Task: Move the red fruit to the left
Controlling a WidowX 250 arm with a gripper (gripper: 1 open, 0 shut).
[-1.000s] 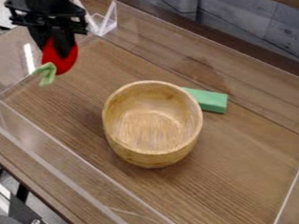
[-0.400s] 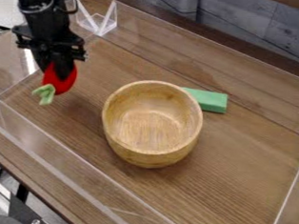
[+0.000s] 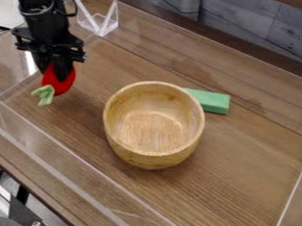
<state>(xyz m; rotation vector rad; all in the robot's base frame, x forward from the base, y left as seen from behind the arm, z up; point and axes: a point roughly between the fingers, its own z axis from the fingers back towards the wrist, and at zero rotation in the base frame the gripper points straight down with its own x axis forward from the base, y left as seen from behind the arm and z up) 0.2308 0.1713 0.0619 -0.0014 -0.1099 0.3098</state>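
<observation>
The gripper (image 3: 59, 55), black and pointed downward at the upper left of the scene, clasped the red fruit (image 3: 60, 77) between its fingertips. The fruit hung at the far left of the table (image 3: 226, 187), well apart from the bowl, its light green leafy stem (image 3: 43, 95) tilted down and toward the lower left. Whether the fruit touched the wood could not be told from this view.

Above and just to the right of the gripper, a clear plastic piece (image 3: 100, 21) stood near the table's upper left. Near the middle of the wooden table sat a round bowl (image 3: 153, 125) of pale wood, its open side up. A green block (image 3: 209, 101), flat and rectangular, lay just beside the bowl's upper right. At the lower left, dark cables (image 3: 19, 211) showed past the table's edge.
</observation>
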